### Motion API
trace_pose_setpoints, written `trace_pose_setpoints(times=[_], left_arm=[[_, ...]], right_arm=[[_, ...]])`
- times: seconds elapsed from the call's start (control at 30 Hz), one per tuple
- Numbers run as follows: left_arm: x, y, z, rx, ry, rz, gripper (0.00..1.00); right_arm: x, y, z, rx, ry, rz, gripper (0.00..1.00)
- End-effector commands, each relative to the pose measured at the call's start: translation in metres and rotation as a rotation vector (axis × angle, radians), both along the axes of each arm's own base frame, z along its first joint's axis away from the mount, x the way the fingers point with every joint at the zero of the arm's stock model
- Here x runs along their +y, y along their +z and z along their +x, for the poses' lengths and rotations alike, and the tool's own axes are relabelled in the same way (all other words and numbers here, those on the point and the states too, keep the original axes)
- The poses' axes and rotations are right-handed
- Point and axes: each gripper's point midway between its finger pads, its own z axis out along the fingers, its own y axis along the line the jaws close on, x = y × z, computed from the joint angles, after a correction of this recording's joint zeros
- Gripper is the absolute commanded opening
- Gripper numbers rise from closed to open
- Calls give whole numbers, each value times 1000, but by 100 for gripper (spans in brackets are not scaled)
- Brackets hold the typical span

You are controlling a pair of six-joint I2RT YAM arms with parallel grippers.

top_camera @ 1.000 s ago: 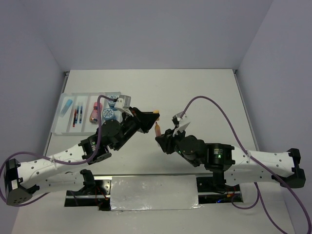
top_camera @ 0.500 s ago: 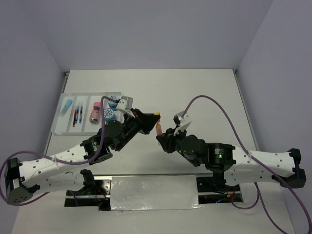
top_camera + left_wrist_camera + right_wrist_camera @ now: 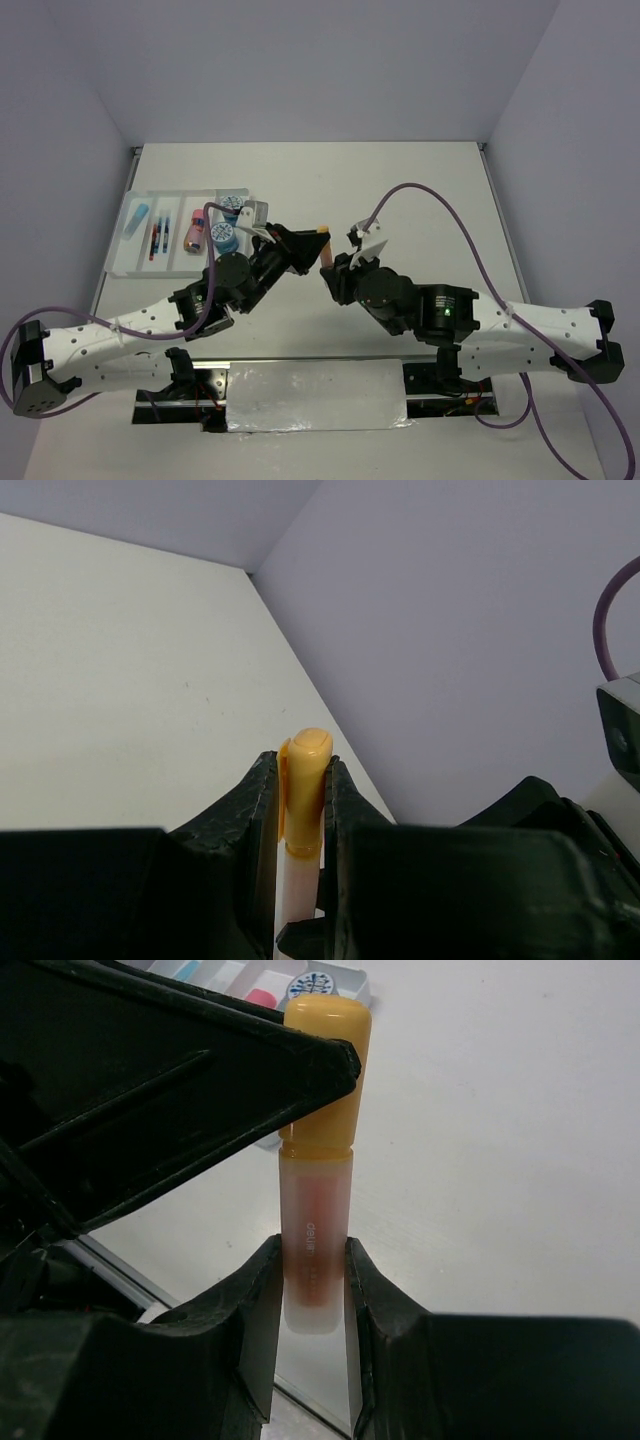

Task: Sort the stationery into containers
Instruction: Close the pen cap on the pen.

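A short marker (image 3: 324, 252) with an orange cap and a clear peach body hangs in mid-air over the table's middle, held between both grippers. My left gripper (image 3: 316, 238) is shut on the orange cap (image 3: 304, 772). My right gripper (image 3: 329, 272) is closed round the peach body (image 3: 314, 1245), and its fingers touch both sides. The white four-compartment tray (image 3: 128, 262) lies at the far left. It holds a light-blue piece (image 3: 138, 215), thin pens (image 3: 158, 233), a pink-orange cylinder (image 3: 195, 231) and two blue-white rolls (image 3: 223, 236).
The left arm reaches over the tray's right end and partly hides it. The tray's corner with one roll (image 3: 320, 982) shows at the top of the right wrist view. A purple cable (image 3: 440, 215) arcs above the right arm. A metal rail runs along the near table edge.
My right gripper has moved up and left, closer to the left gripper, with the marker between them. The left arm has shifted only slightly.
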Motion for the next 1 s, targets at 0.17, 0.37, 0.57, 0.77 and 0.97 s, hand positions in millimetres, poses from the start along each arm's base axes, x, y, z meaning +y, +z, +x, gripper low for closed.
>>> trace_pose_setpoints(times=[0.17,0.37,0.57,0.77,0.97], left_arm=[[-17,-23,-21,61,-60,41,0],[-21,-15,-24,24,-86,53,0],[-36,4,-36,-150,-155,94,6],[-34,15,-52,-318,-226,73,12],[-36,29,-62,-432,-276,90,22]], right_arm=[[-13,108,24,-218,-98,103,0],[-4,124,22,-278,-51,139,0],[1,136,18,-232,-37,216,0],[-25,144,24,-185,-150,277,0],[-22,149,17,-241,-66,253,0]])
